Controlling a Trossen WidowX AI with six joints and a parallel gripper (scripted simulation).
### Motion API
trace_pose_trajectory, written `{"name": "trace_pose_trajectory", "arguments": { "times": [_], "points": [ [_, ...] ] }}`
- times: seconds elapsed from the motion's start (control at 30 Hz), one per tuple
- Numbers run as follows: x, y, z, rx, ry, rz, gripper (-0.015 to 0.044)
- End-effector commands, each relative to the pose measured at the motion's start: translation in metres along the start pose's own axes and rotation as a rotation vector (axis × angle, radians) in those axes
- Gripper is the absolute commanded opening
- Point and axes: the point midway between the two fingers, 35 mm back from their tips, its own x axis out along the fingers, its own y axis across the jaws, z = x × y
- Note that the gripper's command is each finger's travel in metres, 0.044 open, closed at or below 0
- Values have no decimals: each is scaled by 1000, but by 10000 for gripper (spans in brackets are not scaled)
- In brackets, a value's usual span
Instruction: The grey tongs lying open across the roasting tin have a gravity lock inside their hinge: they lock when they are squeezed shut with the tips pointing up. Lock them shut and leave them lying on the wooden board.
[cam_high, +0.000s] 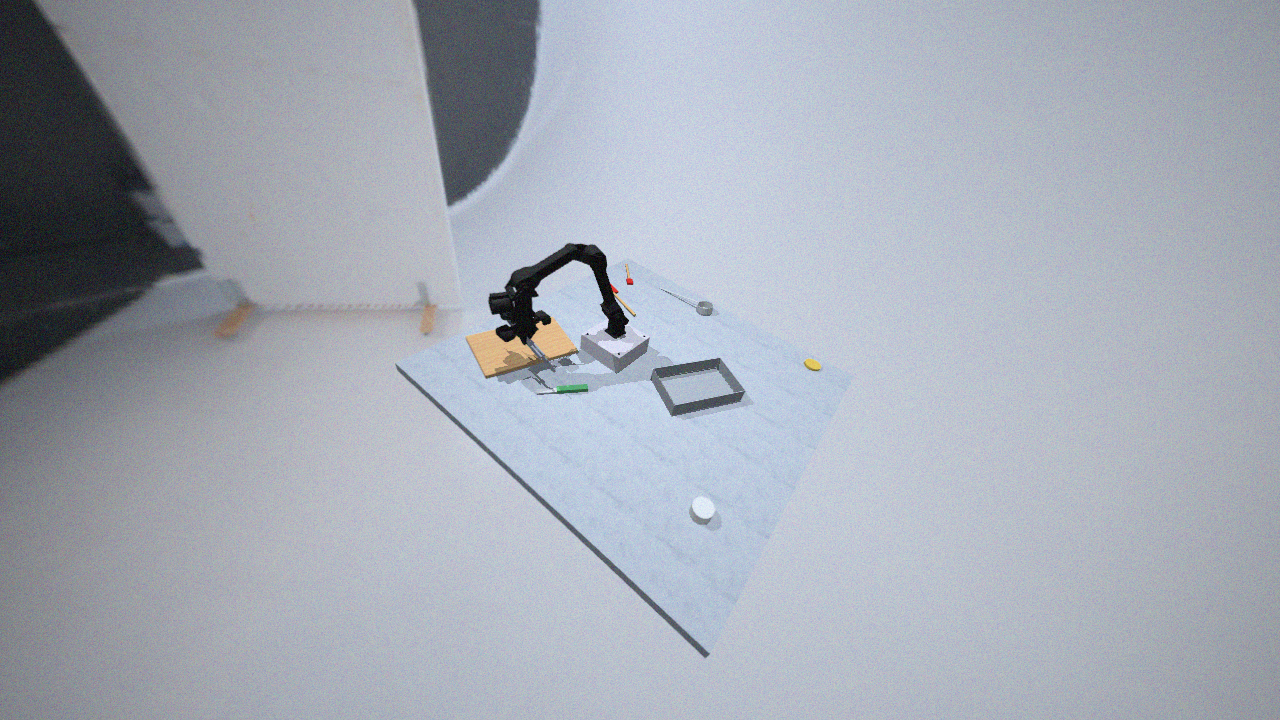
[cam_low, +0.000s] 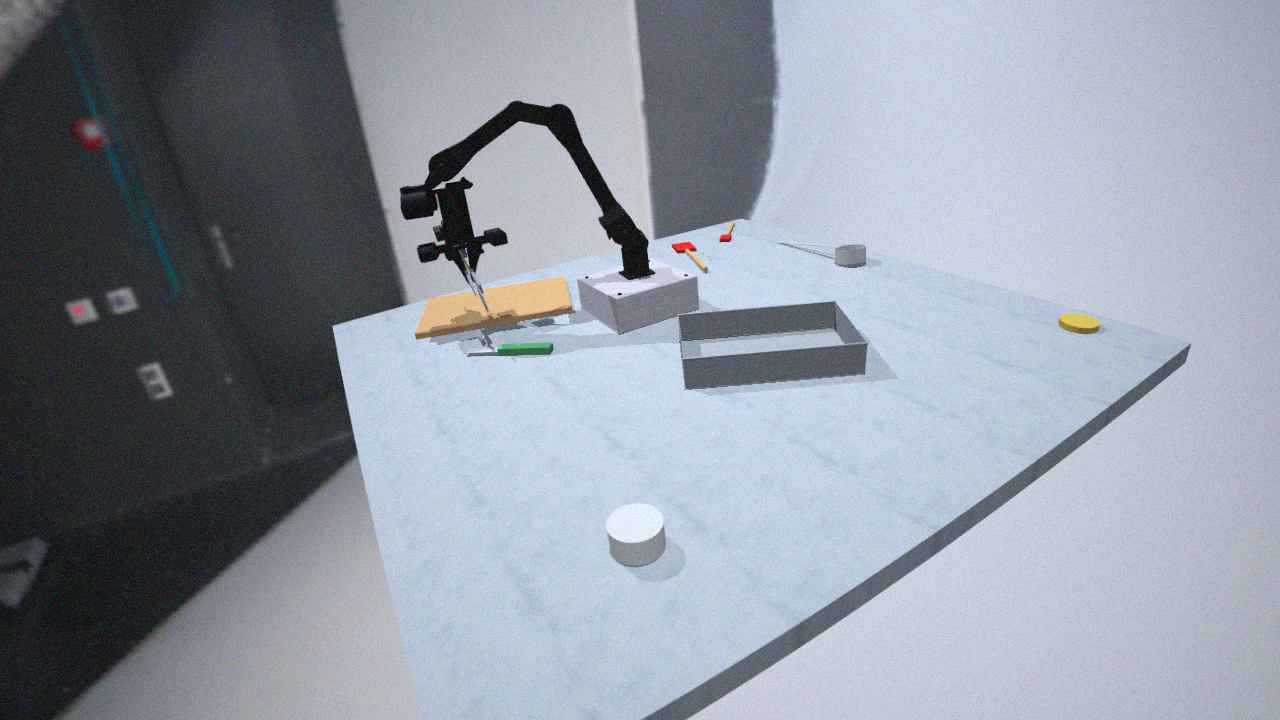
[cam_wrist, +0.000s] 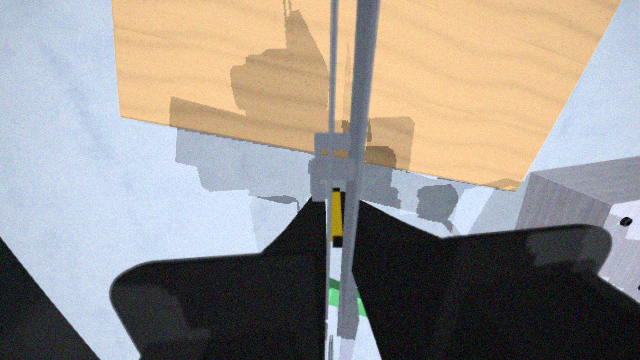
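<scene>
Grey tongs (cam_high: 537, 353) (cam_low: 475, 293) (cam_wrist: 366, 75): two slim arms, nearly parallel with a narrow gap, slanting steeply over the wooden board (cam_high: 487, 344) (cam_low: 537, 297) (cam_wrist: 475, 75). The tool (cam_high: 529, 342) (cam_low: 471, 274) (cam_wrist: 328, 201) is clamped on them; a yellow strip (cam_wrist: 337, 215) shows between the arms. Contact with the board and the state of the lock cannot be told. In the wrist view, the board's edge crosses behind the tongs. The board lies near an edge of the surface (cam_high: 608, 465) (cam_low: 537, 429) (cam_wrist: 60, 150), between that edge and the arm's block (cam_high: 601, 354) (cam_low: 599, 308) (cam_wrist: 560, 200). A green-handled knife (cam_high: 572, 388) (cam_low: 525, 349) (cam_wrist: 334, 296) lies near the board; the roasting tin (cam_high: 707, 405) (cam_low: 774, 365) stands well apart.
</scene>
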Motion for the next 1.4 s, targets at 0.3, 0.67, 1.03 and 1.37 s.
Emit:
{"name": "trace_pose_trajectory", "arguments": {
  "times": [0.3, 0.67, 1.03, 1.37],
  "points": [
    [0, -18, 42, 584, -9, 2, -150],
    [-1, -37, 73, 1069, -11, 4, -150],
    [-1, -57, 102, 1538, -14, 7, -150],
    [-1, -59, 104, 1575, -15, 7, -150]
  ]
}}
